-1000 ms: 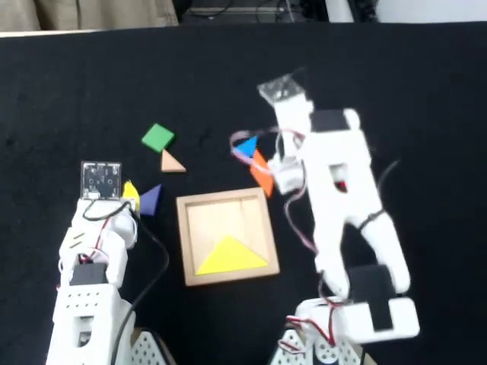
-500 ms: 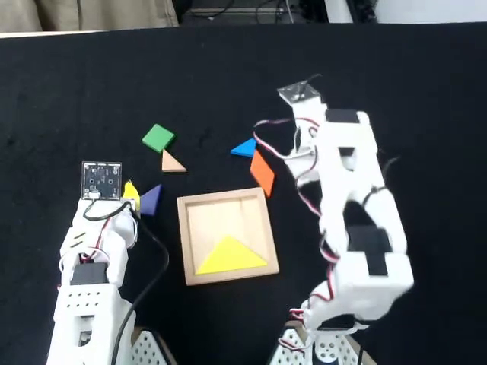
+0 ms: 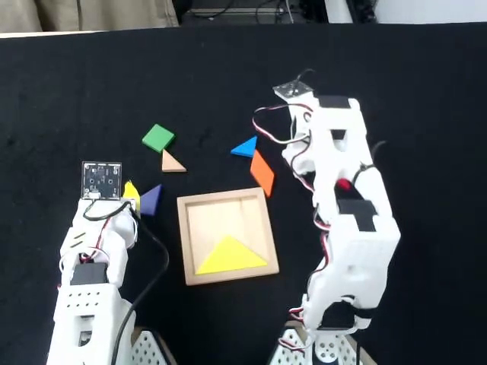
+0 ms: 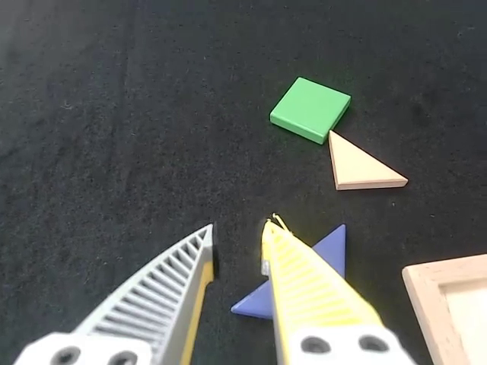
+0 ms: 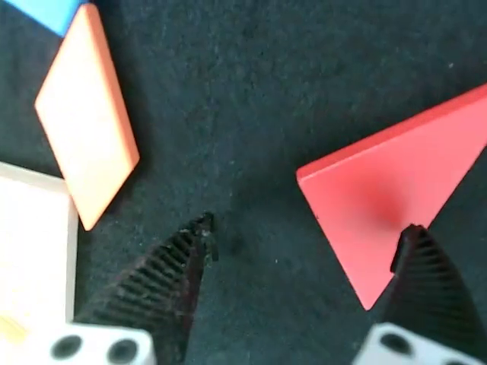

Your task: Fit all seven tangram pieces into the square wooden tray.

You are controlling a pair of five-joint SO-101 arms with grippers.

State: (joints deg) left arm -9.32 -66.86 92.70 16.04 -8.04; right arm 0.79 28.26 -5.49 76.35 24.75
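Overhead: two white robot arms at a black surface, w/ a square wooden tray btwn them. The right arm bends over a red triangle. That piece lies on the cloth to the tray's right as seen from above, past the orange piece, mostly hidden under the arm. The right jaws are open wide and grip nothing. One tip sits over the red triangle's far edge. The other is over bare cloth just off its sharp corner, so the piece isn't squarely btwn them.

To do this pick-up well, in my judgement:
- Centre the jaws so both tips clear the piece's edges.
- Come down to the cloth and close across a narrower part. The piece is thin and flat and may skid or tip.
- Carry it level, then turn it so the long side meets a tray wall and the point meets the middle.

Tray contents: one piece, a big yellow triangle, flat, long side along the near wall, point at approx the centre. Pale wood shows around it.

Outside the tray:
- An orange slanted piece and a light-blue triangle lie close together off the far right corner.
- A green square and a tan triangle sit corner to corner further left.
- A dark-blue triangle lies just left of the tray, partly under the left jaws, which are slightly open and hold nothing.
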